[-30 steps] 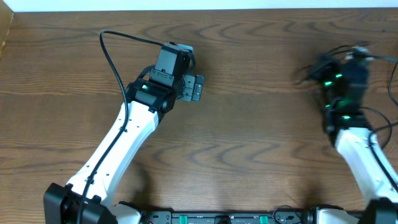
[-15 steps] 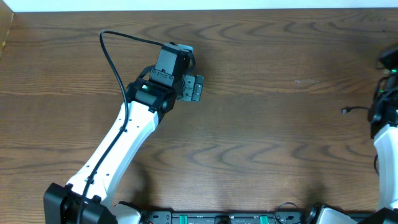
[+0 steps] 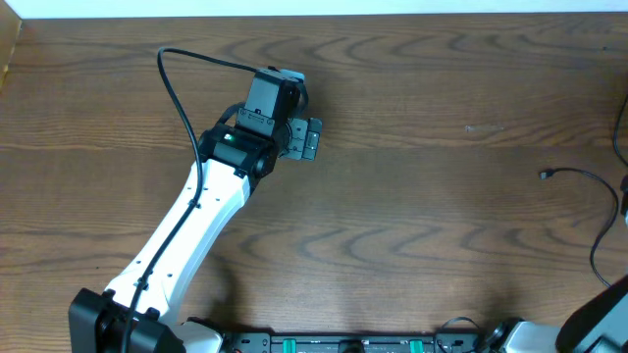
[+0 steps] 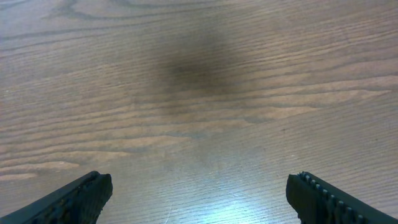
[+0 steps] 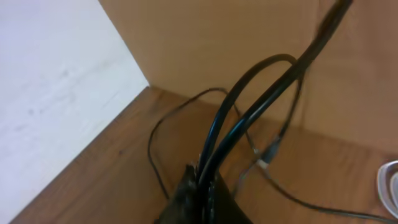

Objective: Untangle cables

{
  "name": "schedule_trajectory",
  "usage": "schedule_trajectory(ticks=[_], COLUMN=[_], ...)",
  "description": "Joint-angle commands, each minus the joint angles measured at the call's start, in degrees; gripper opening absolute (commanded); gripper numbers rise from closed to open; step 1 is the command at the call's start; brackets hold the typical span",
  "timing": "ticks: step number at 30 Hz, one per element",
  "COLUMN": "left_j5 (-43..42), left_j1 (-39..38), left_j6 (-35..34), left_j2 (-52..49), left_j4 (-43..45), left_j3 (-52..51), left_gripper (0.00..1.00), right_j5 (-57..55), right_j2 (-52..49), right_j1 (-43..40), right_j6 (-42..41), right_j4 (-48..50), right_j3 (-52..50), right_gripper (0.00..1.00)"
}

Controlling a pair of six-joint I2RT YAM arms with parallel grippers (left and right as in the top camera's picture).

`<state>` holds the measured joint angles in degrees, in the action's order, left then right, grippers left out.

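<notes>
My right gripper (image 5: 202, 183) is clamped on the black cables (image 5: 298, 63), which loop up past it; my left gripper (image 4: 199, 183) is wide open.

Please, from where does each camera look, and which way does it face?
Overhead: above the table, facing down; shows the left arm, left end effector and a thin black cable at the right edge.
Left wrist: looks down at bare wood; the left end effector's fingers, wide open, sit in the bottom corners.
Right wrist: looks toward a wooden board; right end effector shut on black cables.
Shared: overhead and left wrist both show the table.
</notes>
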<state>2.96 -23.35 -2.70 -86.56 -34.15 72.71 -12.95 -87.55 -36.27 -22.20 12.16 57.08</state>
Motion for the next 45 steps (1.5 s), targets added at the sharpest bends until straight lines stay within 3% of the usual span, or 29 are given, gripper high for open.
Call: schedule_trajectory(ticks=[1, 5, 10, 26, 28, 33, 35, 36, 45], left_j5=[0.5, 0.5, 0.5, 0.5, 0.5, 0.5, 0.5, 0.5, 0.5], left_j1=[0.2, 0.2, 0.2, 0.2, 0.2, 0.2, 0.2, 0.2, 0.2], left_j6=[0.8, 0.8, 0.8, 0.8, 0.8, 0.8, 0.8, 0.8, 0.8], left_j2=[0.5, 0.5, 0.5, 0.5, 0.5, 0.5, 0.5, 0.5, 0.5], left_j4=[-0.1, -0.1, -0.1, -0.1, -0.1, -0.1, -0.1, -0.1, -0.1], left_j3=[0.6, 0.6, 0.6, 0.6, 0.6, 0.6, 0.6, 0.6, 0.6], left_gripper=[0.95, 0.95, 0.95, 0.95, 0.95, 0.95, 0.95, 0.95, 0.95], right_j5=[7.8, 17.4, 21.3, 17.2, 18.0, 24.7, 28.2, 29.9, 32.7], right_j2=[-3.9, -8.9, -11.2, -18.1, -18.1, -18.1, -18.1, -18.1, -14.8], right_j1=[-0.3, -0.3, -0.3, -5.1, -6.4, -8.6, -9.3, -9.6, -9.5], right_j6=[-5.3, -11.0, -12.5, -11.4, -11.4, -11.4, -11.4, -11.4, -7.8], right_j4=[3.3, 12.7, 19.2, 3.3, 1.8, -1.6, -2.8, -3.4, -11.8], right_j3=[1.0, 1.1, 1.4, 1.4, 1.4, 1.4, 1.4, 1.4, 1.4], right_gripper=[0.01, 0.01, 0.01, 0.01, 0.11, 0.53, 0.80, 0.99, 0.99])
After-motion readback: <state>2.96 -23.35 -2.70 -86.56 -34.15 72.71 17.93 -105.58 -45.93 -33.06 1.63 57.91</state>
